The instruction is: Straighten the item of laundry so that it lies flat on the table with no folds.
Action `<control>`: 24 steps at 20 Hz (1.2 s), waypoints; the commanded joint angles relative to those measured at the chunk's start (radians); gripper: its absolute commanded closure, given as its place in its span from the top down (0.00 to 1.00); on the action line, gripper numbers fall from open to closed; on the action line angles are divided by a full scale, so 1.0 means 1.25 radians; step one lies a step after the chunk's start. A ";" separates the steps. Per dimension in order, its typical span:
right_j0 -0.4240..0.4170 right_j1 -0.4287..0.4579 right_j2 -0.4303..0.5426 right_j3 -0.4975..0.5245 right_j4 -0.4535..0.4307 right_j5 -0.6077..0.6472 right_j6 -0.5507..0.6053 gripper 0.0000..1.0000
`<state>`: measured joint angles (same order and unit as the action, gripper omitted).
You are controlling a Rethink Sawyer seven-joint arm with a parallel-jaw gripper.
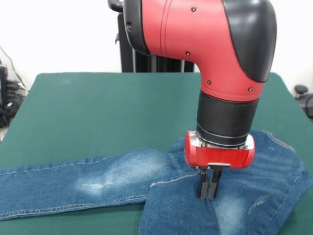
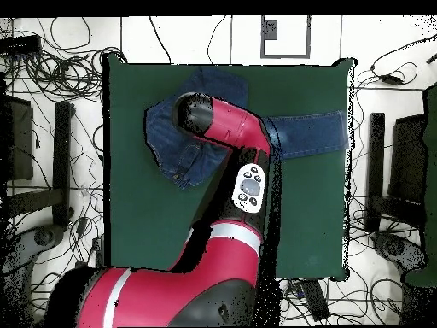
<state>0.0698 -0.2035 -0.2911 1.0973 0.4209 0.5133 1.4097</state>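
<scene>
The item of laundry (image 1: 122,178) is a pair of blue jeans on the near part of the green table (image 1: 98,112). One leg runs out flat to the left, with a faded whitish patch. The rest is folded over itself in a thick bunch at the right (image 1: 264,196). My gripper (image 1: 208,196) points straight down onto this bunch, just beside a folded seam edge, with its two dark fingers pressed together and their tips in the denim. In the overhead view the jeans (image 2: 307,132) lie along the far part of the table (image 2: 145,222), and the arm hides the gripper.
The jeans reach the near table edge in the front view, and the leg runs off the left side of the picture. Green cloth lies bare behind the jeans. In the overhead view, cables (image 2: 60,51) and dark stands (image 2: 51,162) surround the table on the floor.
</scene>
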 commanded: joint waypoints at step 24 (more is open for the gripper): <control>-0.074 0.079 0.083 -0.268 -0.111 0.358 0.056 0.00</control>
<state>-0.0326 -0.1882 -0.2915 0.8582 0.3096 0.7952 1.4097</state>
